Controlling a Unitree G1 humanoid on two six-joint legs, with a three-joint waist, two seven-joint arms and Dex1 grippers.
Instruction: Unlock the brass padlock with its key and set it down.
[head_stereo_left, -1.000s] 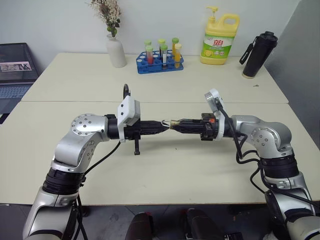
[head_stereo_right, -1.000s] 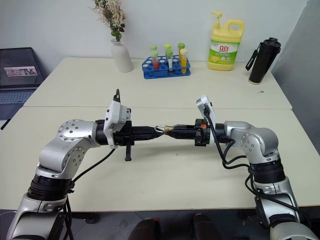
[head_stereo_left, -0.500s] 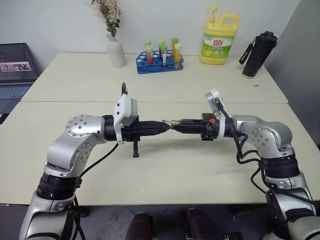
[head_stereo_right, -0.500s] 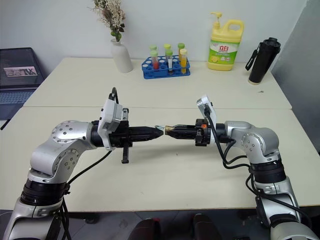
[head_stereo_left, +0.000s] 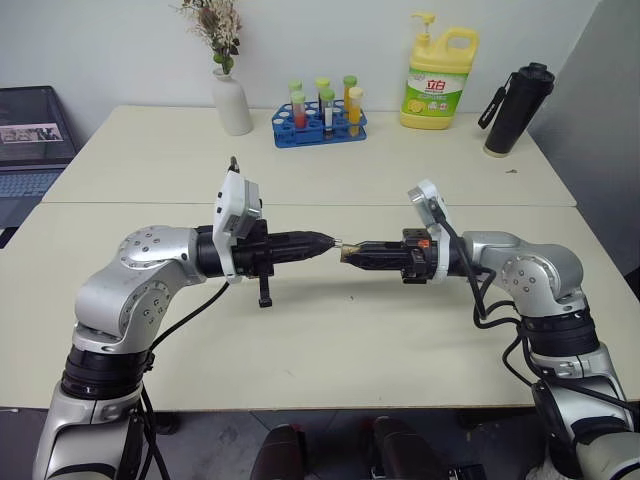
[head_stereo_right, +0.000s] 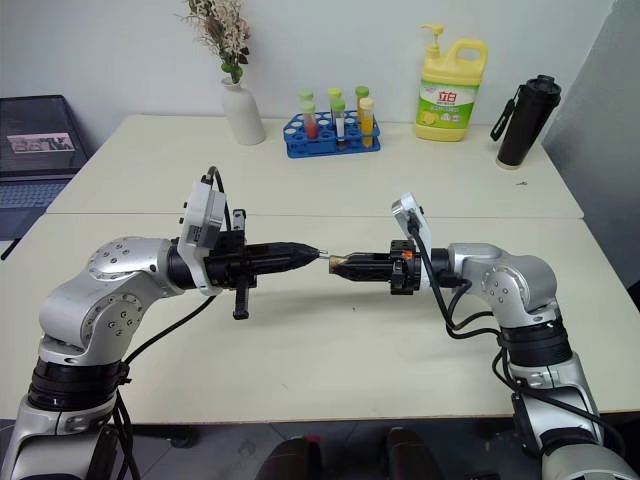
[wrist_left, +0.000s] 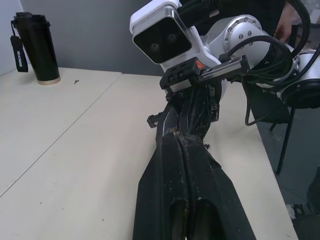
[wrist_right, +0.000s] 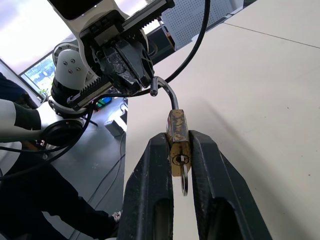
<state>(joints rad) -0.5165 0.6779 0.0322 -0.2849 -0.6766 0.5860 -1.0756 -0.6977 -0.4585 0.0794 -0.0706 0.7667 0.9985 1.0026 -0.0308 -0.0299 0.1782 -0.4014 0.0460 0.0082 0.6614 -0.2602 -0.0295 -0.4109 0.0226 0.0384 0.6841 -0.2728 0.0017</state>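
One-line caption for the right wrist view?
Right gripper clamps the brass padlock, shackle swung open, facing the shut left gripper.

Brass padlock (wrist_right: 178, 140), shackle sprung open

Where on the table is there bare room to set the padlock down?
The near table under the brass padlock in the right gripper is bare. The far edge is crowded: vase, tube rack, soap jug, black flask.

Bare tabletop (head_stereo_left: 330, 340) under and around both raised arms, open for passage; far edge crowded by vase (head_stereo_left: 232, 100), test-tube rack (head_stereo_left: 322, 125), yellow detergent bottle (head_stereo_left: 438, 80), black flask (head_stereo_left: 518, 110); laptop (head_stereo_left: 30, 150) off left side.
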